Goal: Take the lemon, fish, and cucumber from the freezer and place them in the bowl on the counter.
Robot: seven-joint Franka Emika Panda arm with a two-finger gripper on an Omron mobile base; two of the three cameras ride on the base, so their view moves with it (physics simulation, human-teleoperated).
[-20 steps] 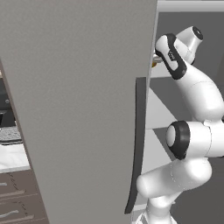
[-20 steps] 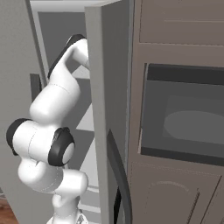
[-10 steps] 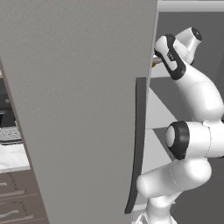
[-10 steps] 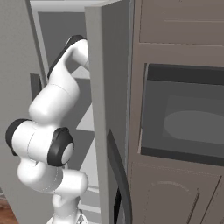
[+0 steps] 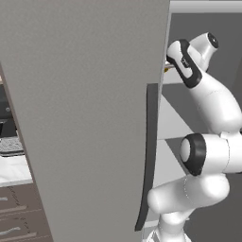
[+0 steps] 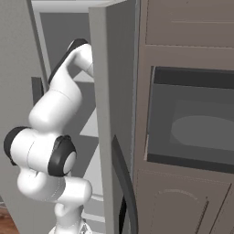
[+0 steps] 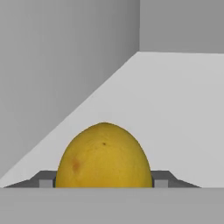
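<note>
No writing or brand mark can be read on anything here. The freezer [image 5: 85,118] stands open, its broad grey door swung toward the base cameras with the long dark handle [image 5: 147,156] along its edge, and the white arm [image 5: 208,156] reaches past that edge onto the pale shelves inside. In the hand view the lemon [image 7: 104,156] sits on a pale shelf [image 7: 175,109] near the corner where the grey side wall meets the back wall; nothing else lies on the part of that shelf in sight. The lemon fills the gap of the gripper [image 7: 104,183], one grey fingertip [image 7: 46,181] showing at its left flank and the other at its right, both right against the skin. The fingers stand about a lemon's width apart; whether they press on the fruit or merely flank it cannot be told. In the right base view a dark oven [image 6: 192,119] sits in the brown cabinet beside the freezer.
</note>
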